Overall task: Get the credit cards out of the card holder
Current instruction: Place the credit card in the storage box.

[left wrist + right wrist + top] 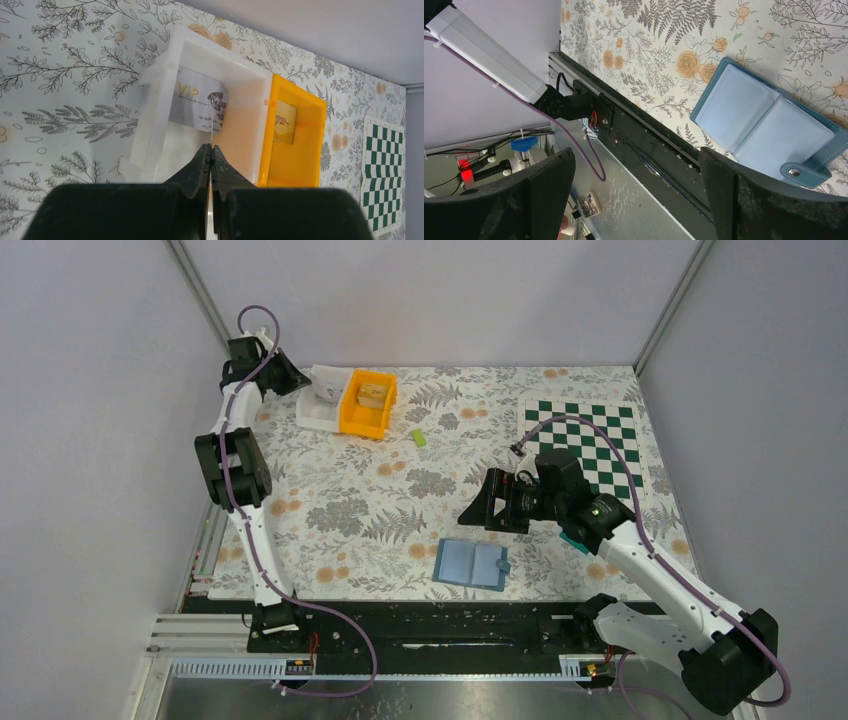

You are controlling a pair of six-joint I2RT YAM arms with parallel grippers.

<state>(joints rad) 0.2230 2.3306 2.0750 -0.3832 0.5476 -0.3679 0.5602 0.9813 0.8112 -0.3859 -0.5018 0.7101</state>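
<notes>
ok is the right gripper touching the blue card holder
Apart. The right wrist view shows the right gripper open wide, with the blue card holder lying flat on the table beyond its fingers, neither finger on it.

The silver card (197, 106) in the white bin (156, 107), near the far left corner of the counter (75, 60), reads "VIP" in gold. Its smaller print is illegible.

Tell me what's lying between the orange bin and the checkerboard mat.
The top view shows a small lime-green block between the orange bin and the checkerboard mat, nearer the bin. Otherwise that stretch is bare.
</notes>
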